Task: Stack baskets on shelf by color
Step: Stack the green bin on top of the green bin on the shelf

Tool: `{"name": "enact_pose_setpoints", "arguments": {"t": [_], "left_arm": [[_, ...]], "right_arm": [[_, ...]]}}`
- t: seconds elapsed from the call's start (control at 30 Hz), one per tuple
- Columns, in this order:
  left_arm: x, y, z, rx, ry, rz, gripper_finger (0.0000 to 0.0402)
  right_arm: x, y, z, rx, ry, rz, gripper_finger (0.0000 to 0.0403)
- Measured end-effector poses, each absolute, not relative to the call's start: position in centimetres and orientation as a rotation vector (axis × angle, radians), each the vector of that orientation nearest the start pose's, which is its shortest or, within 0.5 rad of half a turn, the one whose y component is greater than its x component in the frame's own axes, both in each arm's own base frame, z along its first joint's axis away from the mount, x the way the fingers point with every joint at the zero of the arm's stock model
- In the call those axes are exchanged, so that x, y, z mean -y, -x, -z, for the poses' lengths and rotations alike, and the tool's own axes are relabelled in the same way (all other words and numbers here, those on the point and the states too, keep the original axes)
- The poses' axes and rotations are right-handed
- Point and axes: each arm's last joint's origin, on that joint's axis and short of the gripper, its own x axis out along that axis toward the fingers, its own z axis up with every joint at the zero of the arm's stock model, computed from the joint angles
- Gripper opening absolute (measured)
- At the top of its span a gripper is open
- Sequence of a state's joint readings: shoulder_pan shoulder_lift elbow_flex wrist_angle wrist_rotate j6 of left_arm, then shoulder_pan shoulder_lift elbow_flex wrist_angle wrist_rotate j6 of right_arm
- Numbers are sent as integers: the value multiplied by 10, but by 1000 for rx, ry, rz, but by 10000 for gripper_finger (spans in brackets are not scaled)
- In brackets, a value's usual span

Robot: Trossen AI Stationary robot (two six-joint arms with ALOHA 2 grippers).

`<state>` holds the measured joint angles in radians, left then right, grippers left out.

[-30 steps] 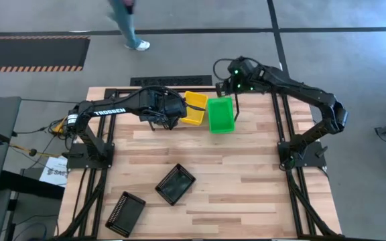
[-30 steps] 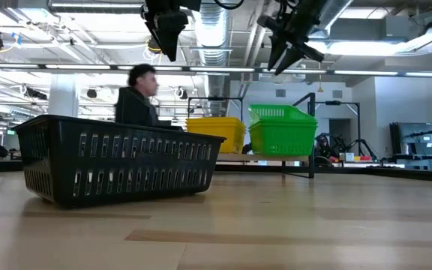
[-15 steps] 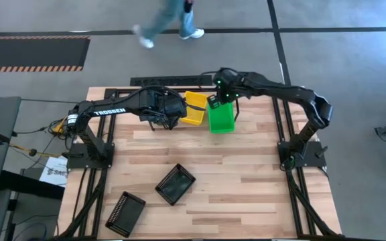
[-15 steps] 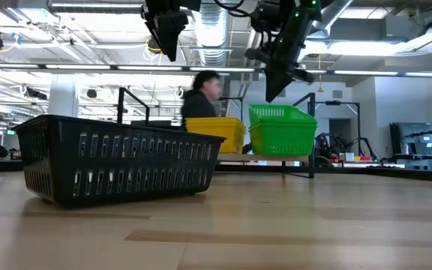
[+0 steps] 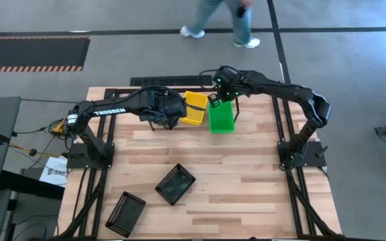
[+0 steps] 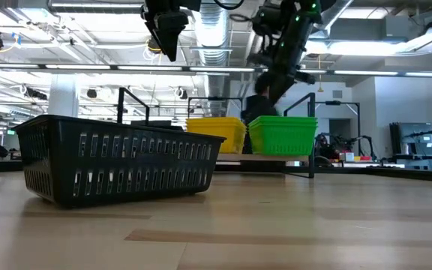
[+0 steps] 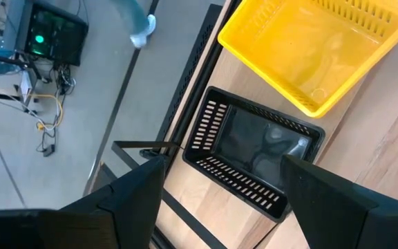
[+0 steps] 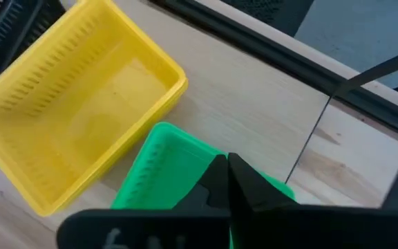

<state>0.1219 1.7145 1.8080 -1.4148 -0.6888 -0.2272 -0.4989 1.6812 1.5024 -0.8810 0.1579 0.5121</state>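
On the shelf (image 6: 265,158) at the table's far side, a green basket (image 5: 221,117) stands beside a yellow basket (image 5: 194,108). A black basket (image 7: 254,159) sits on the shelf's left part. My right gripper (image 8: 228,169) is shut at the green basket's far rim, near the corner next to the yellow basket. Above the black basket my left gripper (image 7: 220,200) hangs open, touching nothing. Two more black baskets (image 5: 175,184) (image 5: 124,213) lie on the table's near left part. My right gripper has its shut fingertips (image 8: 216,169) at the green basket's far rim (image 8: 197,148), close to the corner beside the yellow basket. The fingers slant down from the far right. They hide the contact, so pressing or pinching cannot be told. The basket stands level on the shelf.
The shelf's black tube frame (image 6: 311,135) rises around the baskets. A person (image 5: 220,17) walks on the floor beyond the table's far edge. Bare wood (image 5: 246,174) lies between the shelf and the near black baskets.
My right gripper has come down and leftward to the green basket's far rim and has shut. In the low view the green basket's top edge stands lower than before. The person has walked rightward past the table.
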Motion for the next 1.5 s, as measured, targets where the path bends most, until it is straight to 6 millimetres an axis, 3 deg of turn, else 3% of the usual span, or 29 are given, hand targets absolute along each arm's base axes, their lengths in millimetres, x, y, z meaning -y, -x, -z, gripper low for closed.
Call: {"name": "enact_pose_setpoints", "arguments": {"t": [0.17,0.4,0.53,0.77,0.97,1.17,1.5], "left_arm": [[-57,-314,-360,-1207,-194,-824,277],[-57,-314,-360,-1208,-195,-822,277],[-57,-314,-360,-1210,-196,-820,277],[-57,-314,-360,-1210,-197,-820,277],[-57,-313,-360,-1217,-191,-810,277],[-56,-313,-359,-1223,-181,-797,277],[-56,-313,-359,-1230,-194,-788,277]], "right_arm": [[146,-304,-311,-895,-642,725,7],[75,-301,-327,-1022,-573,487,3],[43,-302,-314,-1181,-500,483,2],[11,-320,-282,-1340,-363,457,1],[5,-335,-256,-1416,-261,444,1],[14,-345,-238,-1456,-187,461,1],[41,-352,-234,-1411,-149,461,0]]}}
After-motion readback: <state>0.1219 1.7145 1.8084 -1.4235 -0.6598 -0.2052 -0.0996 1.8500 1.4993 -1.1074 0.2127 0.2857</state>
